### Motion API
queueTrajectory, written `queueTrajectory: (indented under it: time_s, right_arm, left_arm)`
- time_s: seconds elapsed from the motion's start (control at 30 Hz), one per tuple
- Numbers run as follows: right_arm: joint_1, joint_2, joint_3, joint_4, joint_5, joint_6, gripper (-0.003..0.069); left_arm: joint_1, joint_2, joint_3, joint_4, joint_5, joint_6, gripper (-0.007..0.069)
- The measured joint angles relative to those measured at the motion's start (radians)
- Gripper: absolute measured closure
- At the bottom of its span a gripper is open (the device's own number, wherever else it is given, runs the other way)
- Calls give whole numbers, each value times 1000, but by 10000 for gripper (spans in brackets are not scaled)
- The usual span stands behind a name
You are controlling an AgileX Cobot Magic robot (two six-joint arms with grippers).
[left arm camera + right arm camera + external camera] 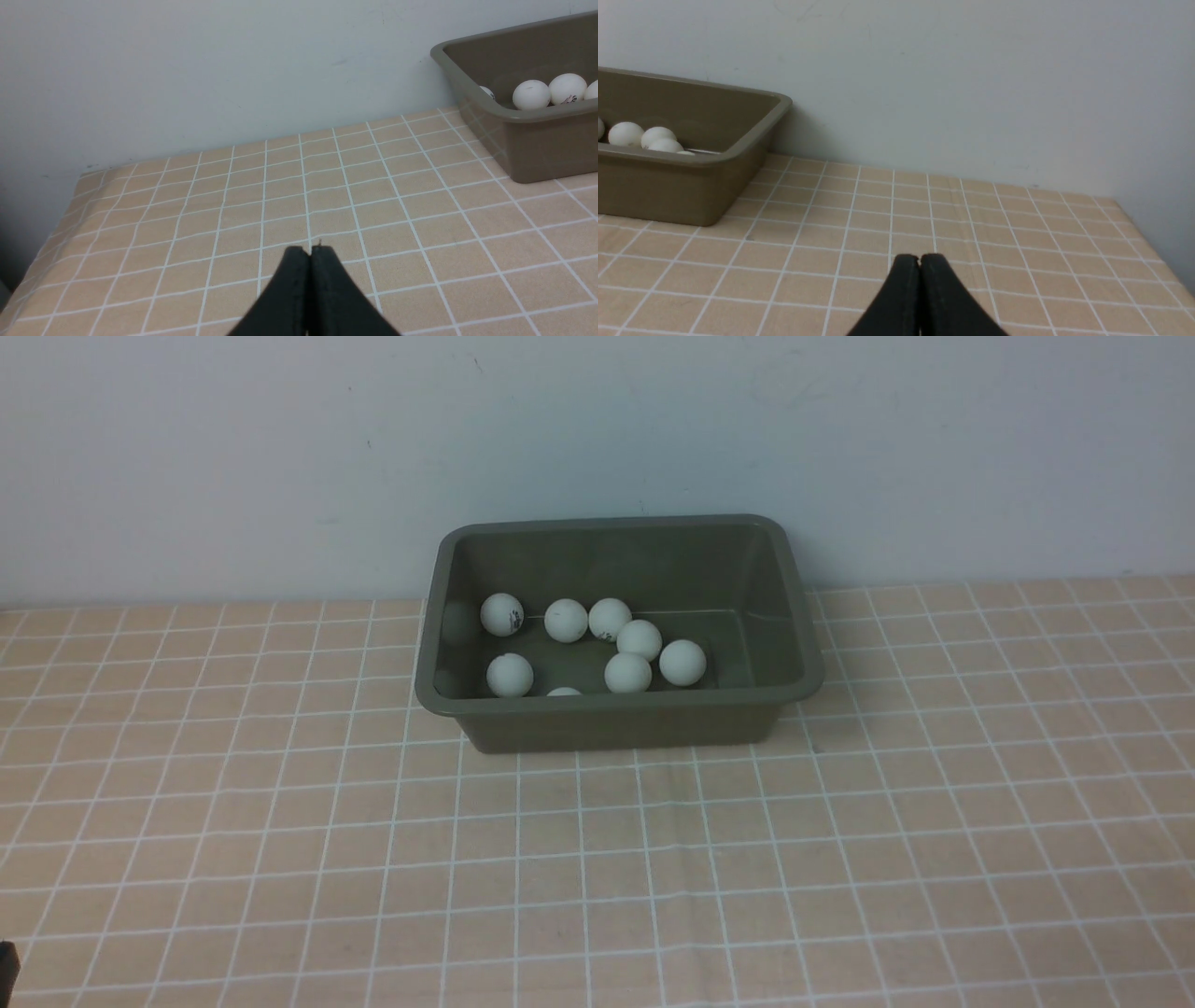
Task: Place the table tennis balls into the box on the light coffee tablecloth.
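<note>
The olive-green box [784,695] stands at the back middle of the light coffee tablecloth [597,859], close to the wall. Several white table tennis balls [627,673] lie inside it, most toward its left and middle. In the left wrist view the box [537,149] is off to one side with balls [531,94] showing over its rim; my left gripper [310,250] is shut, empty, well above bare cloth. In the right wrist view the box [682,191] holds balls [626,134]; my right gripper [919,257] is also shut and empty, well away from it.
A pale wall [597,448] rises directly behind the box. The cloth drops off at the table's left edge [51,224] and at its right edge [1153,242]. A dark bit of the left arm [7,966] shows at the front view's lower left corner.
</note>
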Motion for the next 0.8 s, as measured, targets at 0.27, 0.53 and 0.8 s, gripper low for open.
queueTrajectory:
  time_s: [0.27, 0.53, 0.8]
  right_arm:
    - [0, 0, 0, -103, 44, 258, 677]
    - [0, 0, 0, -100, 46, 279, 677]
    - [0, 0, 0, -100, 46, 279, 677]
  left_arm:
    - [0, 0, 0, 0, 0, 6, 693]
    - [0, 0, 0, 0, 0, 0, 693]
    - [0, 0, 0, 0, 0, 0, 693]
